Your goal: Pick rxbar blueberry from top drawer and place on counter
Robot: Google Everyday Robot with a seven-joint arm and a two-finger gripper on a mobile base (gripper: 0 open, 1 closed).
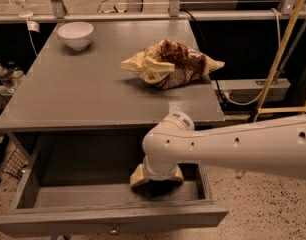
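Deep in the pick stage, by the look of it. Down in the open top drawer, lower centre of the frame: the gripper, hung from the white arm reaching in from the right edge. Still mostly open and starting to close, partly hidden as it is under the bulky wrist. Just beneath, against the drawer floor: a dark patch, probably the rxbar blueberry, though too shadowed and covered to be sure, and impossible to say whether touched.

No sign of the bar on the counter, so no placing yet. Up there only a yellow-and-brown snack bag right of centre and a white bowl at upper left, well apart.

Next, judging from this: secure the grasp, lift just enough to clear the drawer's front panel, draw out toward the bottom of the frame from under the counter edge, then rise and set down on the bare stretch at centre left. Main risk: clipping the counter's underside on the way out.
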